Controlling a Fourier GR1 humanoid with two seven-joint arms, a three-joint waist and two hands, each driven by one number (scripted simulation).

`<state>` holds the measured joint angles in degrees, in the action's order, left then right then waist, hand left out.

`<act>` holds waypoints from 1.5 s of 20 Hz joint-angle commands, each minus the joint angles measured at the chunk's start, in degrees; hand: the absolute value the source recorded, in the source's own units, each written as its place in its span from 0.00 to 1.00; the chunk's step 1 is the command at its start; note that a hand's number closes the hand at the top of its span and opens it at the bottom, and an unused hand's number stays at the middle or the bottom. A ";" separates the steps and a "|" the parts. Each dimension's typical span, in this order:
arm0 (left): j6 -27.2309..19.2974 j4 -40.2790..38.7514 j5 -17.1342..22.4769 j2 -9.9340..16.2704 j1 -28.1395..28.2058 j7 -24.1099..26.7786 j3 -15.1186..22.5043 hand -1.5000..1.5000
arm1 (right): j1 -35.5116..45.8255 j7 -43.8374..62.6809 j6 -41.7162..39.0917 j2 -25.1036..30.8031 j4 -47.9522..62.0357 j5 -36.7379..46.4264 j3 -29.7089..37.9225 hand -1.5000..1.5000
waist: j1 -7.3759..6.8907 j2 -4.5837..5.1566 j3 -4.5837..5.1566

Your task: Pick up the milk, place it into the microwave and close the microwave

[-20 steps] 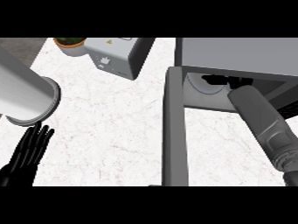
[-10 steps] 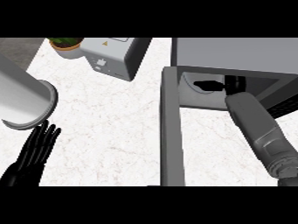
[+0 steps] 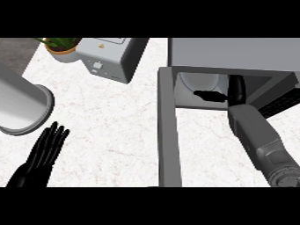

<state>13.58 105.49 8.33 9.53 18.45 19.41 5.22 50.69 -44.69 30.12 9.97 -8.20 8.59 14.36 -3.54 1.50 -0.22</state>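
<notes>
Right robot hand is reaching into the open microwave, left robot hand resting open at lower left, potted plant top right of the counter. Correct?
Not quite. In the head view the potted plant sits at the top left of the counter, beside the white appliance, not top right. The rest holds: the right robot hand is inside the open microwave, and the left robot hand rests open at lower left.
</notes>
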 commanded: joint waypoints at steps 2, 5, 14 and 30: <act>-0.94 -0.05 0.30 -0.56 -3.12 -2.91 -0.50 0.00 | -4.71 -6.00 -3.08 -1.20 -0.67 -2.13 2.12 0.00 | 1.25 -0.44 0.05; -0.93 2.80 -0.87 -1.22 -0.71 -3.23 1.55 0.00 | -7.12 -7.76 -6.38 -2.47 -1.08 -2.92 2.47 0.00 | 1.75 -0.85 0.09; -2.02 0.96 -3.64 -2.50 -1.47 -2.89 2.57 0.00 | -16.76 -14.73 -18.96 -2.81 -2.61 -4.10 1.97 0.00 | 2.70 -1.19 0.14; 2.11 -3.34 -9.06 0.32 -4.53 -5.61 7.13 1.00 | -39.19 -14.39 -40.85 -5.09 -28.98 -11.05 -1.82 0.00 | 5.26 -2.06 0.36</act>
<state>15.89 103.84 3.24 8.83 15.55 14.08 11.21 17.60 -57.94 -5.53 4.94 -29.97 -1.23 14.00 1.29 -0.49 0.09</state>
